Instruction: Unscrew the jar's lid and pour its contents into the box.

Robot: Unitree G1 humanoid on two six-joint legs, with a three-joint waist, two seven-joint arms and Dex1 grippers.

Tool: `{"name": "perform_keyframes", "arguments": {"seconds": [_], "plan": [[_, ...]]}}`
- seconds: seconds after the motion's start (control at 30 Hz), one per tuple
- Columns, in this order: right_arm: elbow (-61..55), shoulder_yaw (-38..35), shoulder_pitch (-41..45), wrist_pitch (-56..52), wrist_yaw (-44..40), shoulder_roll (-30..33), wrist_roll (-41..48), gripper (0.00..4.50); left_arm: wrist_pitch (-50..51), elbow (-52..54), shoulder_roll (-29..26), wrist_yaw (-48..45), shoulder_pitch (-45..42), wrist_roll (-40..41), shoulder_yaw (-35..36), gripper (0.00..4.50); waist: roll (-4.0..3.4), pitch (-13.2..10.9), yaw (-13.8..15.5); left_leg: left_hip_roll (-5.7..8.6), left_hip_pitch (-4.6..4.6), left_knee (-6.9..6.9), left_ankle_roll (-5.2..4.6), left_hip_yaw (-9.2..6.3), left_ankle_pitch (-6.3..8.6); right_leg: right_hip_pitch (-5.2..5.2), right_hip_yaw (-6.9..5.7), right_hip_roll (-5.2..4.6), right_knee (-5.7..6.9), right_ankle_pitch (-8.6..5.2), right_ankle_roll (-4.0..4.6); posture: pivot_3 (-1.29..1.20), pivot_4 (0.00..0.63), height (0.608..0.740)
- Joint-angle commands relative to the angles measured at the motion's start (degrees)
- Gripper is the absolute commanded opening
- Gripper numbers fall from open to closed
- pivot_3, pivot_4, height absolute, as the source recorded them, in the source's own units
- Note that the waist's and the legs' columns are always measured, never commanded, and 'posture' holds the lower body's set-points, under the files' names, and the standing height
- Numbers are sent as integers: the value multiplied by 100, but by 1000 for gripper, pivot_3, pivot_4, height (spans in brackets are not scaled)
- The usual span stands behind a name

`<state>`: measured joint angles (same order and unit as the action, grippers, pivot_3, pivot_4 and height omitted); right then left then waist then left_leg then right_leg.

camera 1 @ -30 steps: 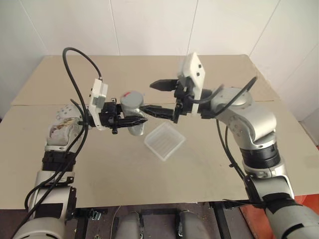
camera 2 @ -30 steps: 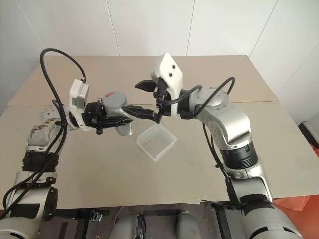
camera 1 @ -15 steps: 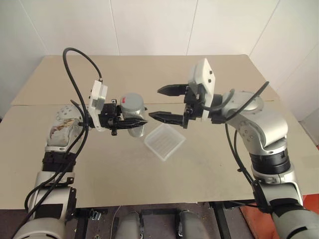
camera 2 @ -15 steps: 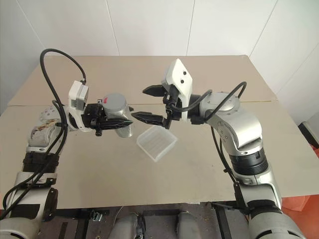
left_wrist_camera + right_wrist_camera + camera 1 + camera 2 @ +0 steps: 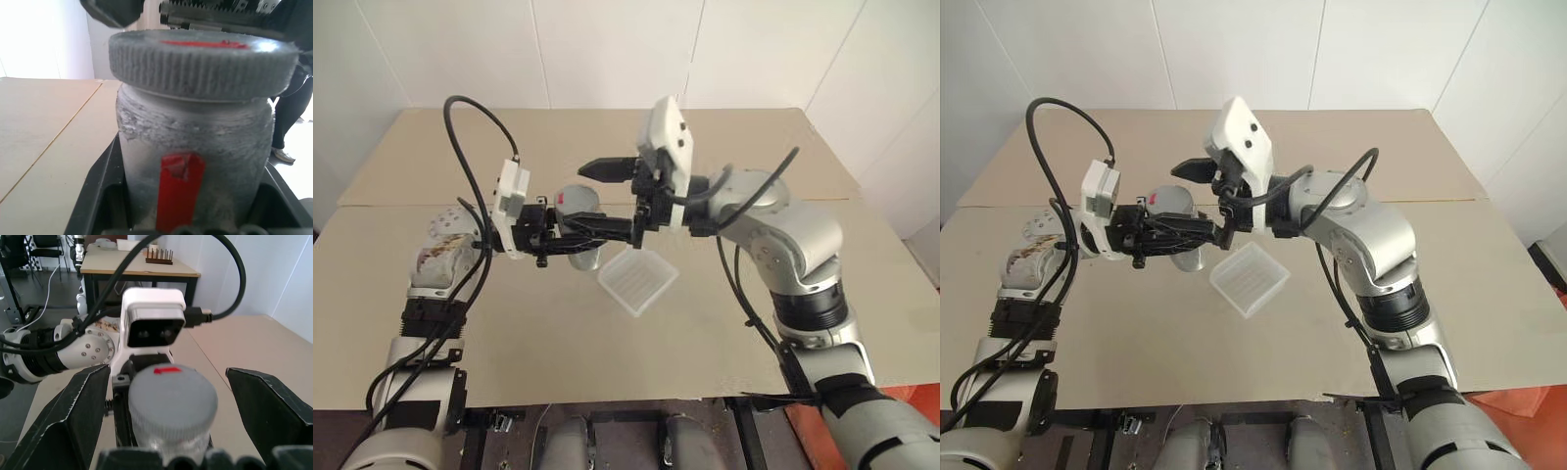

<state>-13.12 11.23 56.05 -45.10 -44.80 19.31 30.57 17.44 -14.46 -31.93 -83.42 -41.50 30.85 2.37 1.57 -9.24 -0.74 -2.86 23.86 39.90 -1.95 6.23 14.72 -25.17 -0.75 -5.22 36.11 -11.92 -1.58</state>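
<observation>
**Grey lid waiting between wide jaws**

Silvery jar (image 5: 576, 227) is sitting pinched in the left gripper (image 5: 570, 238), held above the beige table (image 5: 754, 294) just beside the translucent box (image 5: 637, 278). The right gripper (image 5: 609, 196) is standing spread, one finger on each side of the lid (image 5: 574, 199).

From the left wrist, the jar's red stripe (image 5: 179, 188) is facing the camera, the ribbed lid seated square.

From the right wrist, the lid is lying centred between the fingers (image 5: 73, 416); closing evenly on its rim before twisting looks wisest. White walls and a further desk (image 5: 139, 265) are showing behind.
</observation>
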Motion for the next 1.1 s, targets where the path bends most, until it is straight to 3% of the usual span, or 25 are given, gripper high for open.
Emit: {"name": "perform_keyframes", "arguments": {"seconds": [0.03,0.43,0.53,0.63,0.9,1.1], "plan": [[-39,32,167,-70,60,-61,-38,4410,-92,169,-9,31,-87,42,60,1983,0,0,1,0,0,0,0,0,0,0,0,0,0,0,0,0,150,740],[128,36,272,-215,95,-199,-53,4410,-104,249,-23,51,-28,41,53,1983,0,0,-3,0,0,0,0,0,0,0,0,0,1,0,0,0,150,740],[161,-3,319,-248,141,-236,-44,3836,-112,256,-21,49,-14,39,48,1983,0,0,-3,0,0,0,0,0,0,0,0,0,0,0,0,0,150,740],[176,-17,337,-255,148,-230,-31,2852,-124,256,-18,49,-3,33,38,1983,0,0,-2,0,0,0,0,0,0,0,0,-1,0,0,0,0,150,740],[227,-181,359,-327,282,-285,45,2743,-161,284,-11,54,48,1,6,1983,0,0,-4,0,0,0,0,0,0,0,0,0,1,0,0,0,150,740],[669,-1634,564,-1216,580,-246,1258,2743,-381,329,-103,-83,202,-147,-110,1983,0,0,31,1,0,0,0,1,0,1,-2,-3,1,0,0,0,150,740]]}}
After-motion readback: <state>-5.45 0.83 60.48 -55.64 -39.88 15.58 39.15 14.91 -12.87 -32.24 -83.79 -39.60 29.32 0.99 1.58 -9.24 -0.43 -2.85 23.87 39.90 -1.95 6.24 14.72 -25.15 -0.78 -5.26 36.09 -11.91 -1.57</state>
